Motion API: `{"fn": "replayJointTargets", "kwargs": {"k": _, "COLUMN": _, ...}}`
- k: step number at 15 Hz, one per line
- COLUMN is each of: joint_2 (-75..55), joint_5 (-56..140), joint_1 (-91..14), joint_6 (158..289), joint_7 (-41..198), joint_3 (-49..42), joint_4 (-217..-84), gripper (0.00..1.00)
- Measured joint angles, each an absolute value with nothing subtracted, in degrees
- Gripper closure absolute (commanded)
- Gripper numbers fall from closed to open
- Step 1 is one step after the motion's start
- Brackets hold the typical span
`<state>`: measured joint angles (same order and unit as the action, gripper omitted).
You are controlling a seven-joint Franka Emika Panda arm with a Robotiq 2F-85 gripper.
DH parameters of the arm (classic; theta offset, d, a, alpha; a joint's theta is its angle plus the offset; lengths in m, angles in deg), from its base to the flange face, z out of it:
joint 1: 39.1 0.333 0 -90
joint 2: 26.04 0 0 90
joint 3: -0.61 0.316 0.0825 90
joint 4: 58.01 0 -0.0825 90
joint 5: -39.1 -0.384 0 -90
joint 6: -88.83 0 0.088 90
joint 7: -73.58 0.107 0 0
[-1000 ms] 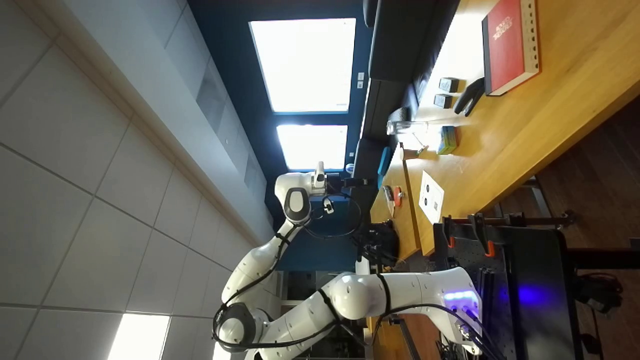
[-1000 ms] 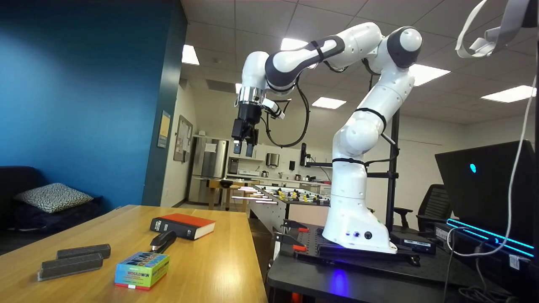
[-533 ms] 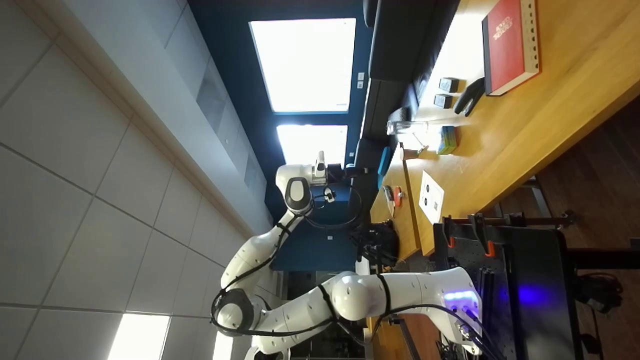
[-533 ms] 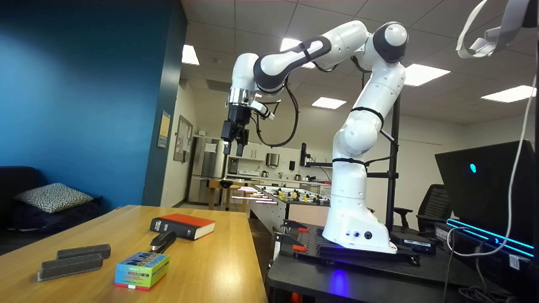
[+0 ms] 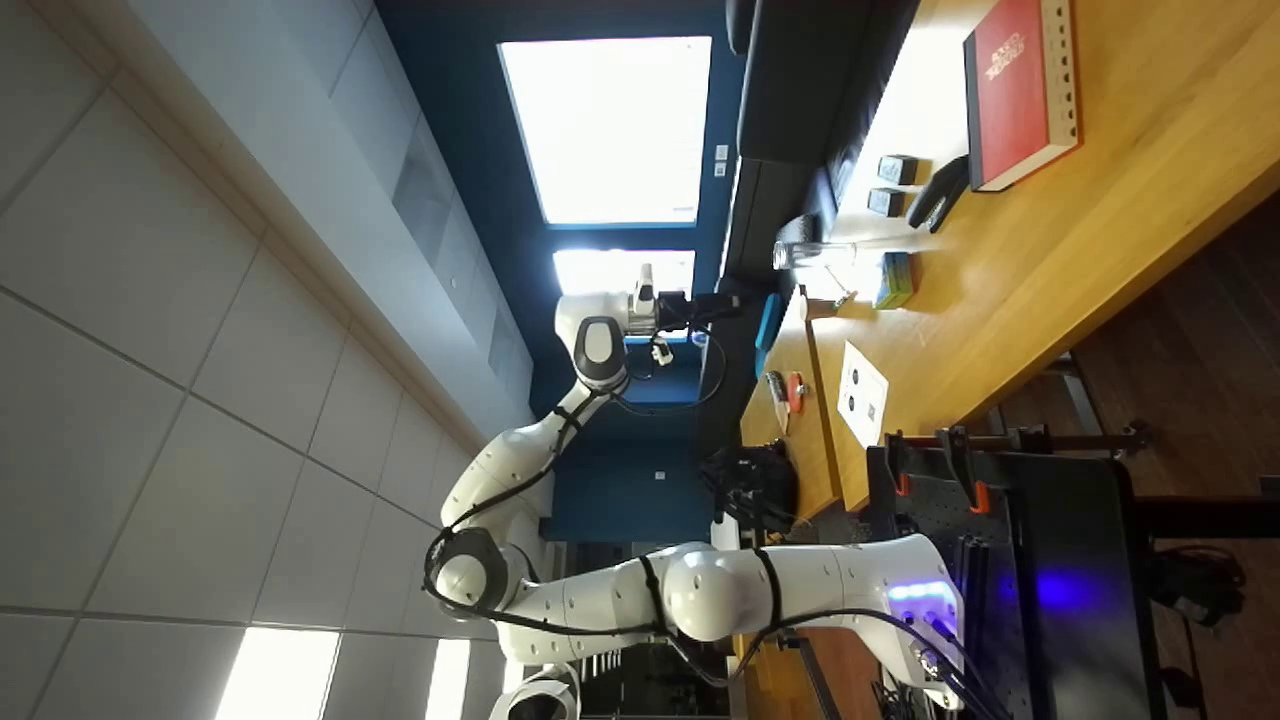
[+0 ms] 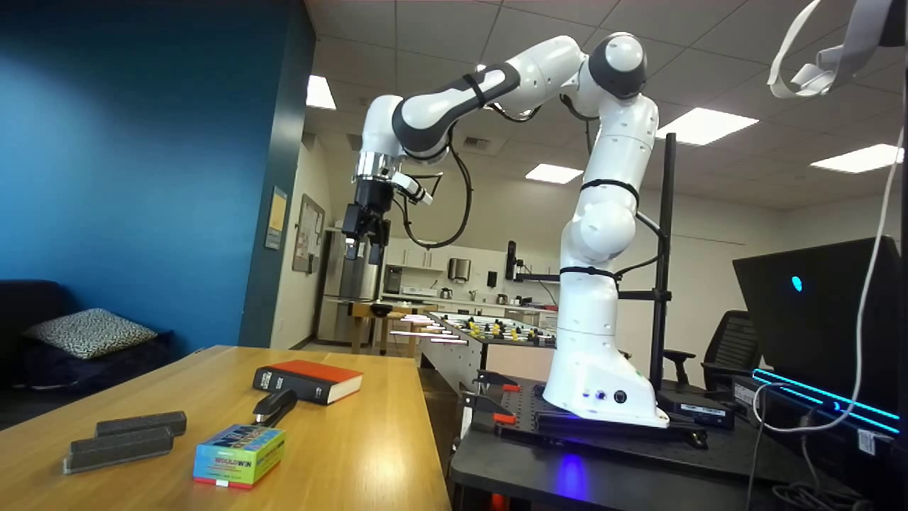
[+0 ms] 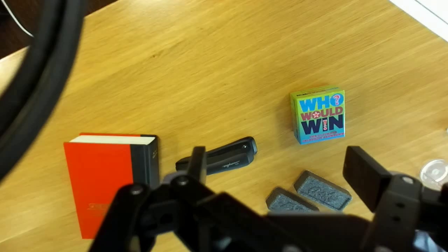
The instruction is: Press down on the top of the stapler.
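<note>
The black stapler (image 7: pixel 229 155) lies on the wooden table (image 7: pixel 217 70) in the wrist view, and one gripper finger overlaps its left part there. It also shows in both exterior views (image 5: pixel 940 193) (image 6: pixel 274 407), between the red book and the small colourful box. My gripper (image 7: pixel 276 157) is open and empty, with its two black fingers wide apart. In both exterior views the gripper (image 5: pixel 732 304) (image 6: pixel 364 251) hangs high above the table level, pointing down and well apart from the stapler.
A thick red book (image 7: pixel 101 175) lies close beside the stapler. A colourful card box (image 7: pixel 320 117) and two grey erasers (image 7: pixel 323 190) (image 7: pixel 288 201) lie on its other side. A clear glass (image 7: pixel 434 173) stands further right. A paper sheet (image 5: pixel 862 393) lies nearer the robot base.
The arm has swung and reached outward over the table; the gripper moved left in the upright exterior view and up in the sideways one. The stapler and other table things have not moved.
</note>
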<state>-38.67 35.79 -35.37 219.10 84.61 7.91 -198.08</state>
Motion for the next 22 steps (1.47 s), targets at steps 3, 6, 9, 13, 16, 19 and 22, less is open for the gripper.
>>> {"fn": "replayJointTargets", "kwargs": {"k": 3, "joint_2": -33.38, "joint_5": 35.87, "joint_1": -35.36, "joint_6": 219.11, "joint_7": 83.5, "joint_3": 7.58, "joint_4": -193.18, "gripper": 0.0}}
{"fn": "replayJointTargets", "kwargs": {"k": 6, "joint_2": -28.28, "joint_5": 36.18, "joint_1": -35.36, "joint_6": 219.1, "joint_7": 83.06, "joint_3": 7.22, "joint_4": -187.95, "gripper": 0.0}}
{"fn": "replayJointTargets", "kwargs": {"k": 9, "joint_2": -23.64, "joint_5": 36.7, "joint_1": -35.36, "joint_6": 219.09, "joint_7": 83.07, "joint_3": 6.67, "joint_4": -182.96, "gripper": 0.0}}
{"fn": "replayJointTargets", "kwargs": {"k": 13, "joint_2": -18.01, "joint_5": 37.11, "joint_1": -35.35, "joint_6": 218.96, "joint_7": 83.07, "joint_3": 5.9, "joint_4": -176.76, "gripper": 0.0}}
{"fn": "replayJointTargets", "kwargs": {"k": 16, "joint_2": -13.75, "joint_5": 37.92, "joint_1": -35.34, "joint_6": 218.5, "joint_7": 83.07, "joint_3": 5.28, "joint_4": -172.37, "gripper": 0.0}}
{"fn": "replayJointTargets", "kwargs": {"k": 19, "joint_2": -9.56, "joint_5": 38.29, "joint_1": -35.33, "joint_6": 217.6, "joint_7": 83.07, "joint_3": 4.69, "joint_4": -168.02, "gripper": 0.26}}
{"fn": "replayJointTargets", "kwargs": {"k": 22, "joint_2": -5.85, "joint_5": 38.33, "joint_1": -35.31, "joint_6": 216.77, "joint_7": 83.04, "joint_3": 4.04, "joint_4": -163.98, "gripper": 0.49}}
